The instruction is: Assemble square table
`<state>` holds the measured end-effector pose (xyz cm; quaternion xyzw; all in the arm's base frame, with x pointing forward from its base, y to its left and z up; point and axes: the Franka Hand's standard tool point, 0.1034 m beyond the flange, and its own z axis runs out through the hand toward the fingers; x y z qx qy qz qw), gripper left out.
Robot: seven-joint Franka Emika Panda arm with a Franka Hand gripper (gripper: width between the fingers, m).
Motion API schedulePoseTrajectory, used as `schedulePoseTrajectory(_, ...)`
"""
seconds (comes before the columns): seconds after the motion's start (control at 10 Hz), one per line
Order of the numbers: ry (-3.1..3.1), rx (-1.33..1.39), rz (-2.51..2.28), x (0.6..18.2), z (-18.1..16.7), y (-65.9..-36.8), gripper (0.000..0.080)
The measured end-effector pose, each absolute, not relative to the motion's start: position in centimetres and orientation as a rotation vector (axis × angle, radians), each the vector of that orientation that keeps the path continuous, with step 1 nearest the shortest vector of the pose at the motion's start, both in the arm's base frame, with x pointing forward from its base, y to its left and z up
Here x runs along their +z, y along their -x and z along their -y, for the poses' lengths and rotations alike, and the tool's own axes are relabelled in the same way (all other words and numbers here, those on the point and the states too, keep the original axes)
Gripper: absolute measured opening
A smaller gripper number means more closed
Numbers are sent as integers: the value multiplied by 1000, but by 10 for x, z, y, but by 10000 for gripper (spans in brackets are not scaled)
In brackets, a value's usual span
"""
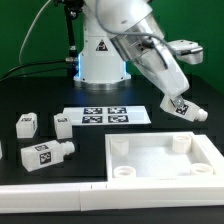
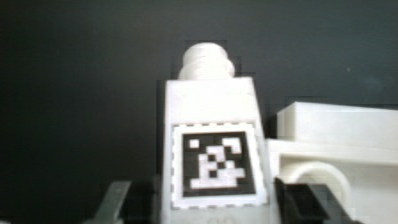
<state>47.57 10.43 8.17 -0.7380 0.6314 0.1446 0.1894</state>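
My gripper (image 1: pixel 177 104) is shut on a white leg (image 1: pixel 184 110), held tilted in the air over the far corner of the square plate (image 1: pixel 150 160) on the exterior view's right. In the wrist view the leg (image 2: pixel 214 120) stands between my fingers (image 2: pixel 118 202), its black-and-white tag facing the camera and its rounded peg pointing away. A corner of the plate (image 2: pixel 338 125) with a round socket rim shows beside it. The plate lies flat with its round corner sockets up. Three more legs (image 1: pixel 25 123), (image 1: pixel 62 123), (image 1: pixel 45 155) lie on the black table on the exterior view's left.
The marker board (image 1: pixel 105 115) lies flat behind the plate, in front of the robot's base (image 1: pixel 100 60). A long white border rail (image 1: pixel 50 196) runs along the table's front edge, with the plate against it.
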Motion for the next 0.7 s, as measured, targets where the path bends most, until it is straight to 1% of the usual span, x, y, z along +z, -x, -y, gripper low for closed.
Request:
schedulePoseTrajectory(0.2,2296,219,-1616,113,-76,-512,285)
schedulePoseTrajectory(0.3,2352,127,-1598,119,-80,-524,285)
schedulePoseTrajectory(0.4,2350,63,-1625,117,-90,-522,285)
schedulePoseTrajectory(0.5,2353,63,-1630,115,-97,-518,285)
schedulePoseTrajectory(0.6,2403,3,-1595,114,-102,-519,285)
schedulePoseTrajectory(0.7,2518,-44,-1481,109,-101,-515,285)
